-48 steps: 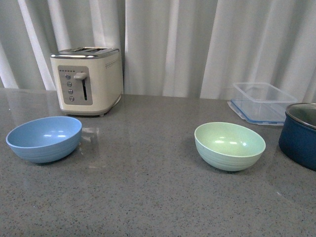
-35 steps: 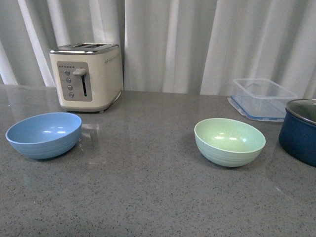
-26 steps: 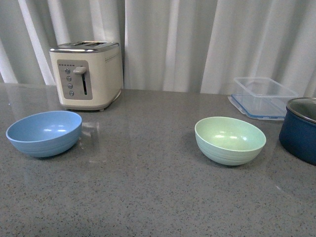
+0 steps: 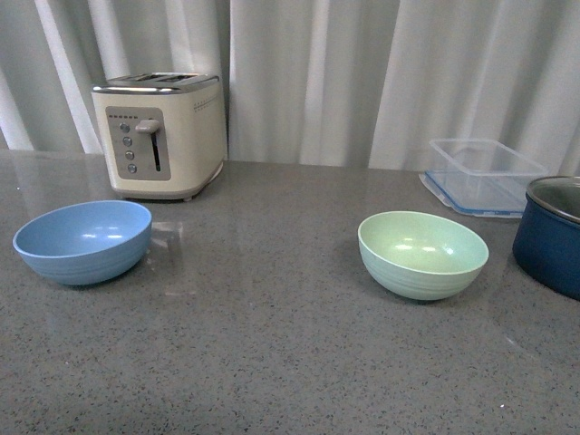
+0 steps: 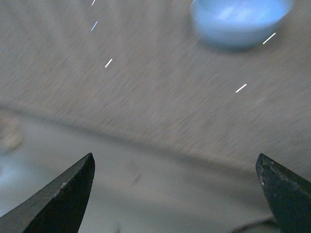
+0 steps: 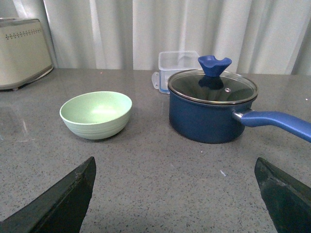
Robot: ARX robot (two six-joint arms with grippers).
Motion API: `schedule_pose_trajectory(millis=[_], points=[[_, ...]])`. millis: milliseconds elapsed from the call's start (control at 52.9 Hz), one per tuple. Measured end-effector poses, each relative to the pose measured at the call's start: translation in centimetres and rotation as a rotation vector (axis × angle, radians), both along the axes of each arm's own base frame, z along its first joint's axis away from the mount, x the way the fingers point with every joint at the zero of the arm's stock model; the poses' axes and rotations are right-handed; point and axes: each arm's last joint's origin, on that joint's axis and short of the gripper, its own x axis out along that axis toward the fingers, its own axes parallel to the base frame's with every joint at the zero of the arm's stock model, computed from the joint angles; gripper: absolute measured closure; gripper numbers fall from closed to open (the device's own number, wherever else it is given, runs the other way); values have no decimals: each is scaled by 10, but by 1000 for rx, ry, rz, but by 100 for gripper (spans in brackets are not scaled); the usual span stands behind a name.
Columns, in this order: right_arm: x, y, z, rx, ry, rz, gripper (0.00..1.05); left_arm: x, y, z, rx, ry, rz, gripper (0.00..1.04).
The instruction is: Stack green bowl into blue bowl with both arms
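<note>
The pale green bowl (image 4: 423, 254) sits upright and empty on the grey counter at centre right. It also shows in the right wrist view (image 6: 96, 114). The sky-blue bowl (image 4: 83, 241) sits upright and empty at the left; it shows blurred in the left wrist view (image 5: 240, 19). Neither arm shows in the front view. My left gripper (image 5: 175, 167) is open and empty, well short of the blue bowl. My right gripper (image 6: 175, 167) is open and empty above bare counter, short of the green bowl.
A cream toaster (image 4: 159, 134) stands at the back left. A clear plastic container (image 4: 480, 175) is at the back right. A dark navy pot (image 6: 212, 110) with glass lid and long handle stands right of the green bowl. White curtains hang behind.
The front view has shifted slightly; the bowls and toaster sit a little higher in it. Neither bowl has moved on the counter. The left wrist view is motion-blurred.
</note>
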Motion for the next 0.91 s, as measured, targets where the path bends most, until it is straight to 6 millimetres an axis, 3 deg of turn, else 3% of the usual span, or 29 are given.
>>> schedule_pose_trajectory(millis=[76,283,416,510,623,907], points=[[0,0,0,0,0,1,10,16,8,37,13,55,91,7],[0,0,0,0,0,-2,10,60,30,199,-92,-208,119,7],[0,0,0,0,0,0,10,86,44,252,-178,-207,151,7],[0,0,0,0,0,0,10,111,56,256,-274,-122,170,7],[0,0,0,0,0,0,10,143,64,236,-340,-1,184,7],[0,0,0,0,0,1,10,184,67,200,-410,196,144,7]])
